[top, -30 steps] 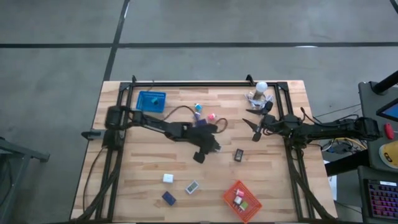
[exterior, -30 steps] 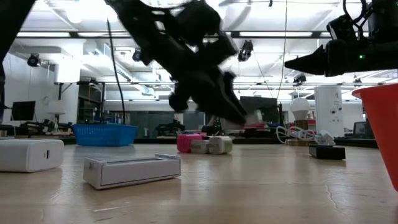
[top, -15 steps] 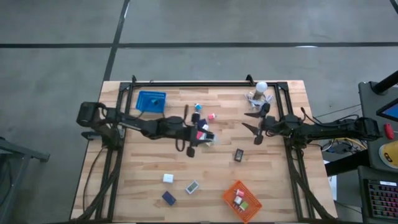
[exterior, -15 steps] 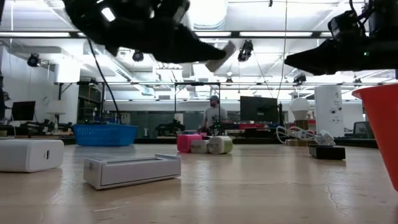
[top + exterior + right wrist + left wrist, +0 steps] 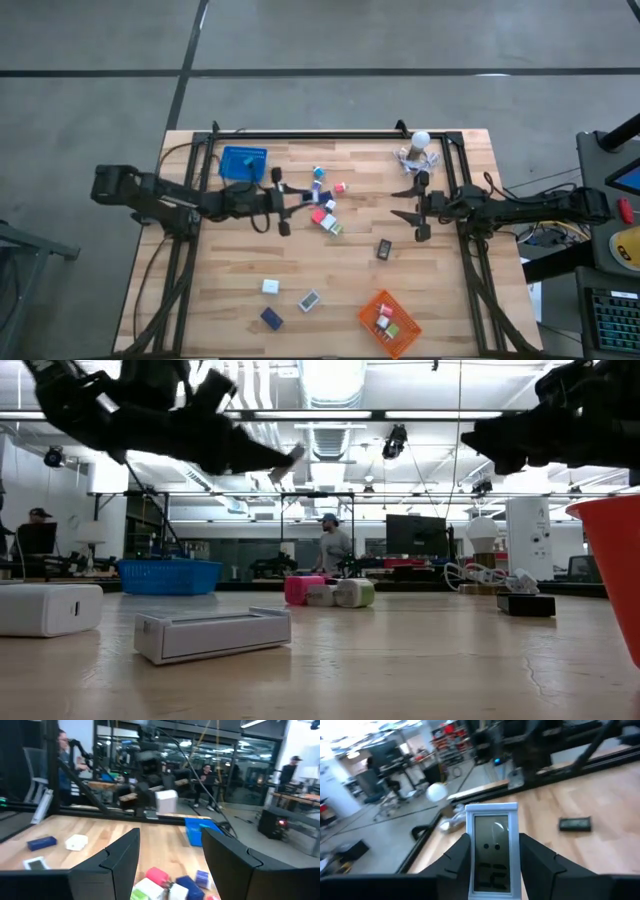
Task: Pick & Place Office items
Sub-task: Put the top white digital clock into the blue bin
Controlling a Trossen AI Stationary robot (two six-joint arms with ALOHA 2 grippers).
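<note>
A large workshop with ceiling lights, benches and several standing people is seen beyond the pale wooden table [image 5: 330, 260], which is edged by a black frame.

Two mesh baskets are set on the table. The blue mesh basket [image 5: 243, 163] lies near the far left corner; its contents cannot be made out. The orange mesh basket [image 5: 390, 323] lies at the near edge on the right, with a few small items in white, red and green inside; in the low view only part of its side is seen, cut off by the picture's edge.

A small white-framed rectangular clock [image 5: 491, 851] is gripped between the fingers of the left gripper [image 5: 280, 201], held above the table just right of the blue basket. Its long axis runs along the fingers, its display faces the wrist camera, and its lower end is cut off there.

A cluster of small red, pink, blue and white blocks [image 5: 324, 203] lies mid-table beside that gripper. A dark grey block [image 5: 384, 249] lies to the right of centre, and a white box [image 5: 270, 286], a grey-framed flat box [image 5: 309, 300] and a dark blue block [image 5: 271, 318] lie nearer the front edge.

The right gripper [image 5: 412, 203] is held above the table's right side, fingers spread wide and empty, near the white ball-topped clip cluster [image 5: 418, 148].
</note>
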